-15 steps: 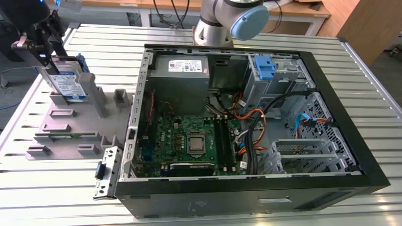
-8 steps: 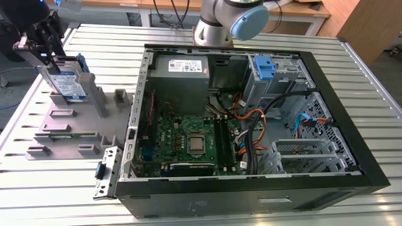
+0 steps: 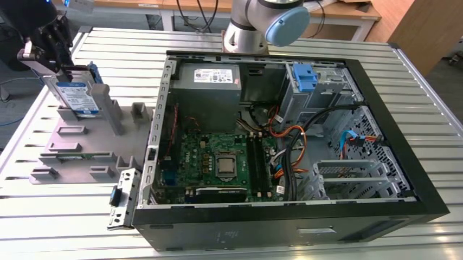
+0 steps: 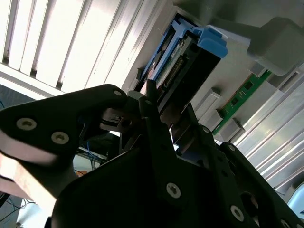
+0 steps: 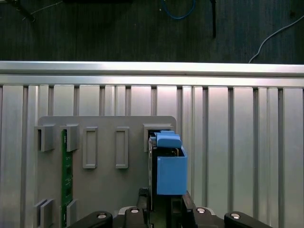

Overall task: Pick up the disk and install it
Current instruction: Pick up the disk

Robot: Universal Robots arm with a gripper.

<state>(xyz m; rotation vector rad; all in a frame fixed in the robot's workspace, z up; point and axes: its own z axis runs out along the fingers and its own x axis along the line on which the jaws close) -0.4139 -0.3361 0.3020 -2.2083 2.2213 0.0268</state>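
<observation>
Slatted aluminium surface [image 3: 72,227] carries an open computer case [image 3: 289,135] and a grey holder plate [image 3: 87,146]; wooden furniture [image 3: 423,32] stands behind. Disk [image 3: 76,97] is upright at the plate, on the exterior view's left, with the tool [image 3: 64,70] clamped on it.

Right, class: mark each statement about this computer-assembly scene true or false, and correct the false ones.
1. The disk stands on edge at the grey fixture, outside the computer case. True.
2. The gripper is over the motherboard. False: it is at the disk, by the fixture.
3. The case is open on its side, with the motherboard exposed. True.
4. The green circuit board lies loose on the table slats. False: it is held on edge in the fixture.
</observation>
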